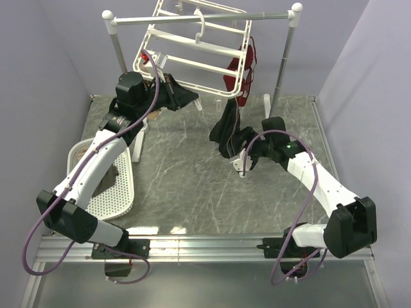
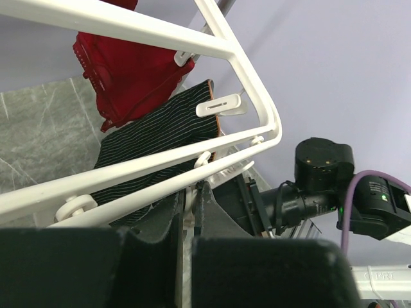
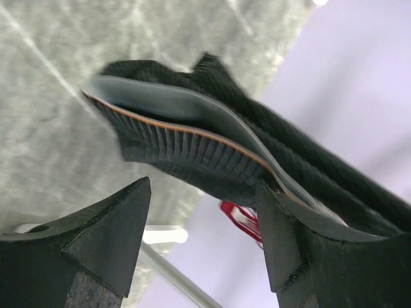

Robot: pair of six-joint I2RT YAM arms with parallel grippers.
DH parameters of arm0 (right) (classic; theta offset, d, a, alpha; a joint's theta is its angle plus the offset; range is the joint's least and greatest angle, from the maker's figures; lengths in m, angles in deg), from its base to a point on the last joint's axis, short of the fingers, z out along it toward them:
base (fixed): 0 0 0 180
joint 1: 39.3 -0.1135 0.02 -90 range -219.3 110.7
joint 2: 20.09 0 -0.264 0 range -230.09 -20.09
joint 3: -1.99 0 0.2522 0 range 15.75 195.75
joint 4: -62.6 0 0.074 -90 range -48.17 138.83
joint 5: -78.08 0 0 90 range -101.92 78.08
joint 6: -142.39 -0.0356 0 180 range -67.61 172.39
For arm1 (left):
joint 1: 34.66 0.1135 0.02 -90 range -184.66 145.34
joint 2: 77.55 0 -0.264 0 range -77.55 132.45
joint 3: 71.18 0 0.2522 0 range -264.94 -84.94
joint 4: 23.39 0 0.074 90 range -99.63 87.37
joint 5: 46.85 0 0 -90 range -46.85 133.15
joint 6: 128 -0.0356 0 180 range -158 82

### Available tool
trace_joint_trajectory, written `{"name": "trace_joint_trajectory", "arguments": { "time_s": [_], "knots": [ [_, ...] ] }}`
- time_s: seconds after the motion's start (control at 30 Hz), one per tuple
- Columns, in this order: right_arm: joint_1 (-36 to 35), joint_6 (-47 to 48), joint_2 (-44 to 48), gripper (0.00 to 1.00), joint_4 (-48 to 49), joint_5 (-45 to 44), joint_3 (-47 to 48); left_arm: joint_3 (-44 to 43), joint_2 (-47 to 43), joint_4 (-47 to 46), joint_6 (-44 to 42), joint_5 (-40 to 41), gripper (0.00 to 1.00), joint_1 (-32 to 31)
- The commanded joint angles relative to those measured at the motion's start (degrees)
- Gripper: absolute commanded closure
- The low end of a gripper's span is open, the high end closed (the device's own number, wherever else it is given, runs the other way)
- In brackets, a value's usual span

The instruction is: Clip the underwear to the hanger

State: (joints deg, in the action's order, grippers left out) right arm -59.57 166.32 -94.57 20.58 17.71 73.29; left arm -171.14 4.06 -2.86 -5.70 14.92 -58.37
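Observation:
The white hanger (image 1: 192, 48) hangs tilted from the rail. The black underwear (image 1: 228, 128) hangs limp from a clip at the frame's right corner, its lower end above the table. In the left wrist view it is striped black fabric (image 2: 154, 135) held by a white clip (image 2: 221, 106). My left gripper (image 1: 183, 96) is at the frame's near left edge, its fingers closed on a small white dangling clip (image 2: 189, 208) under the frame bar (image 2: 128, 170). My right gripper (image 1: 243, 162) is open beside the underwear's lower end. In the right wrist view the fabric (image 3: 192, 141) drapes over the tip of one finger (image 3: 282, 231).
A dark red bra (image 1: 243, 67) hangs on the hanger's right side, above the underwear. The white two-post rail stand (image 1: 115, 45) carries the hanger. A white mesh basket (image 1: 122, 196) with a garment lies at the left, beside my left arm.

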Motion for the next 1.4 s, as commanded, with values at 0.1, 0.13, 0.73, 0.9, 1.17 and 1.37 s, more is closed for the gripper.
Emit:
{"name": "trace_joint_trajectory", "arguments": {
  "time_s": [0.1,0.13,0.73,0.9,1.17,1.37],
  "knots": [
    [-1.26,37.86,2.32,0.27,4.0,2.8,0.91,-0.29,0.31,0.27,1.02,-2.18,1.0,-0.03],
    [-1.43,37.86,2.32,0.27,3.56,2.89,1.43,-0.2,0.22,0.18,1.19,-2.27,1.0,-0.03],
    [-6.01,37.68,3.73,0.27,-3.04,4.56,5.83,-0.11,-0.13,0.53,0.93,-1.65,1.0,0.06],
    [-6.45,37.68,-0.05,0.28,-4.35,-0.33,8.63,0.15,-0.39,0.27,1.1,-1.74,1.0,0.06],
    [-9.43,37.77,-5.41,0.31,-7.69,-8.7,14.0,1.38,-0.83,0.09,1.1,-1.92,1.0,0.06],
    [-10.4,37.77,-7.52,0.39,-13.93,-15.73,17.87,1.55,-0.74,-0.35,1.19,-1.92,1.0,0.15]
  ]
}}
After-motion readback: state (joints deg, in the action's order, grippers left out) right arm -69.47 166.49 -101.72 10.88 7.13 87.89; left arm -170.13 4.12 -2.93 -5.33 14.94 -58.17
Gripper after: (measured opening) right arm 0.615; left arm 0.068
